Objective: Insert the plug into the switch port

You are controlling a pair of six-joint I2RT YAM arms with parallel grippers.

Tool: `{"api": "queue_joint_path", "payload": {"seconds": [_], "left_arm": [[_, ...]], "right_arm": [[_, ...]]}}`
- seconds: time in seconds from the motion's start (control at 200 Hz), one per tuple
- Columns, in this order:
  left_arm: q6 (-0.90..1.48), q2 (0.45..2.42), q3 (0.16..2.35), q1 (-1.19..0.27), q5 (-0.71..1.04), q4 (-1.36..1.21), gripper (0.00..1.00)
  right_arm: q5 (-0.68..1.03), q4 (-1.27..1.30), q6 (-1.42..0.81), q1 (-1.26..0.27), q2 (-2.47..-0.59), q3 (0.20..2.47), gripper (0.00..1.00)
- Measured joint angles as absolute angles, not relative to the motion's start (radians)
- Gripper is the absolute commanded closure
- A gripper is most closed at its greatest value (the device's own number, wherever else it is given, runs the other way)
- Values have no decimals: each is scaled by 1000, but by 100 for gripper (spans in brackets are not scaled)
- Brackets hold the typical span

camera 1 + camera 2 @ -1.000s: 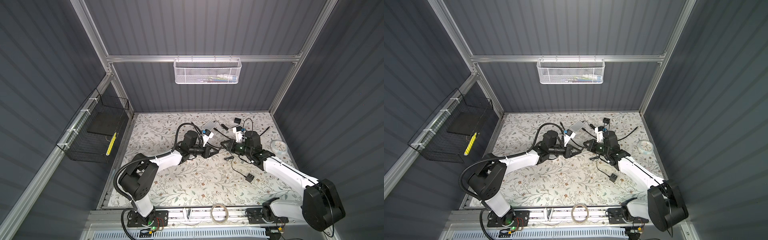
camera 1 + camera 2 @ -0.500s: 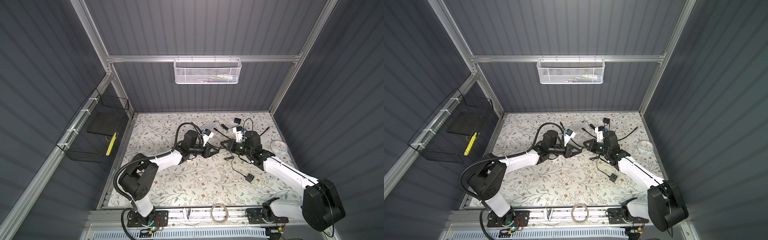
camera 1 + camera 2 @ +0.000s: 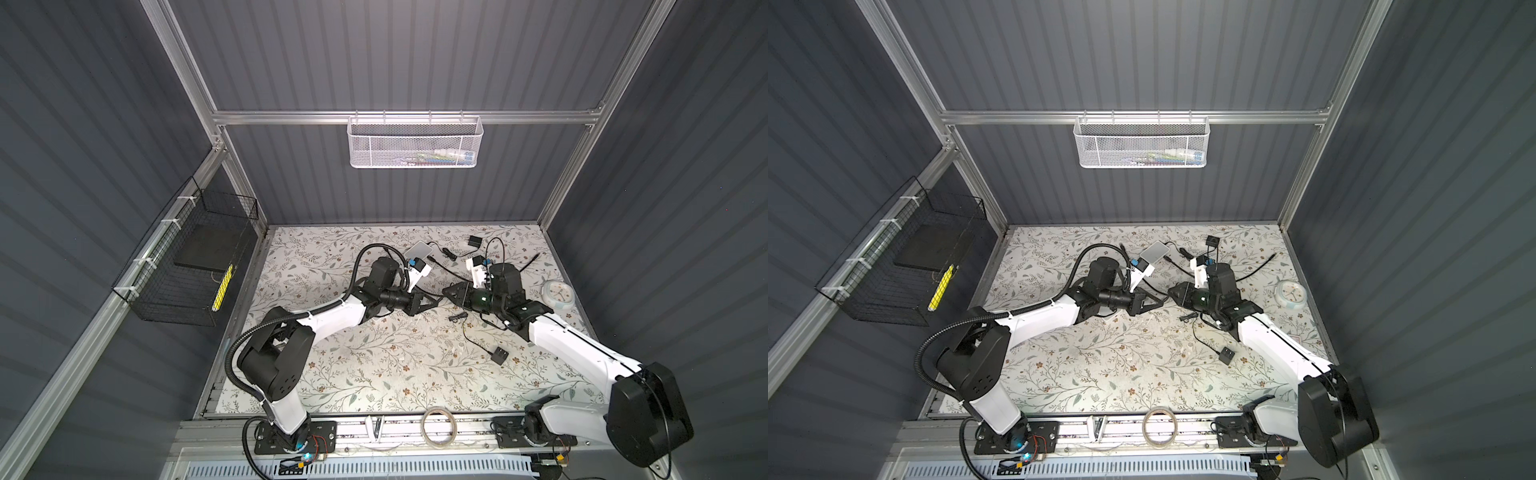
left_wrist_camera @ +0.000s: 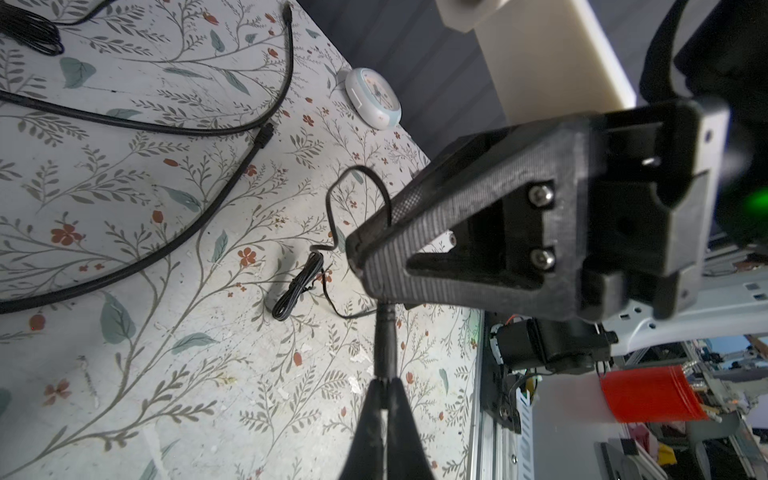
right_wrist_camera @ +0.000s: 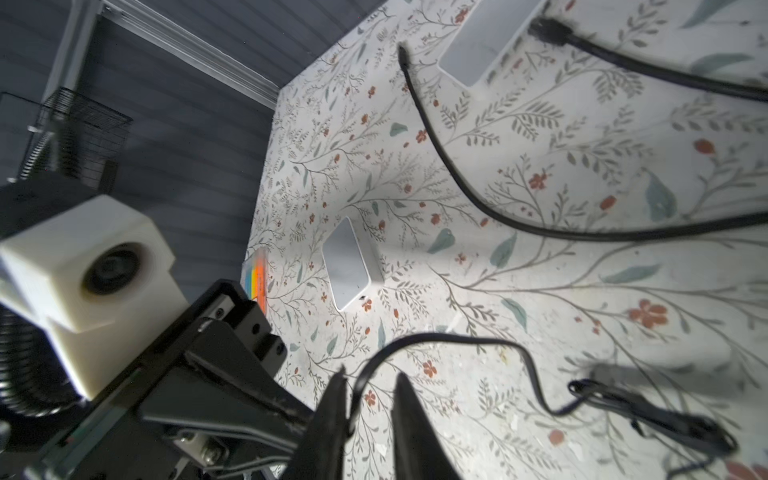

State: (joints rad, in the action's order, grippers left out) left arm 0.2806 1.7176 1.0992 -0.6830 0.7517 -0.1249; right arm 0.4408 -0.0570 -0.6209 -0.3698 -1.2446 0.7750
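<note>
My left gripper [image 4: 386, 384] is shut on the black barrel plug [image 4: 385, 338], which sticks out past its tips above the mat. My right gripper [image 5: 370, 380] stands open, tip to tip with the left gripper [image 3: 437, 297], and the plug's thin cable [image 5: 457, 341] runs loose between its jaws. In both top views the two grippers meet over the middle of the mat, the right gripper [image 3: 446, 291] on the right. The cable trails to a tied bundle [image 3: 457, 318] and a black adapter [image 3: 500, 356]. The white switch [image 3: 419, 250] lies at the back, its port hidden.
A second white box [image 5: 349, 266] lies under the left arm. Thick black cables [image 4: 232, 129] cross the mat near the switch. A round white clock [image 3: 558, 293] sits at the right edge, another black adapter [image 3: 473, 241] at the back, a tape roll [image 3: 436, 427] on the front rail.
The right gripper's jaws have parted off the plug's cable, and the left gripper's jaws have closed fully on the plug. Both arms stay almost where they were.
</note>
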Motion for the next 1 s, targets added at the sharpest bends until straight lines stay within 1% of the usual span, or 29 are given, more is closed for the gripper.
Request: {"api": "queue_joint_path", "payload": {"seconds": [0.05,0.145,0.305,0.44,0.595,0.765,0.996], "left_arm": [[238,1718,1131,-677,767,-62,100],[146,1718,1201,-656,801,77,100],[-44,1755,1346,-624,838,361,100],[-221,1811,1466,-613,850,620,100],[-357,1857,1532,-614,854,823,100],[-433,1880,1570,-614,857,959,100],[-469,1880,1588,-614,865,1023,100]], "right_arm": [[436,-135,-571,-360,-1227,802,63],[410,-291,-448,-346,-1181,859,63],[303,-495,-238,-336,-1084,928,67],[256,-563,-30,-359,-982,934,65],[247,-572,242,-482,-916,926,63],[246,-568,447,-592,-966,926,64],[227,-569,595,-702,-1113,931,64]]}}
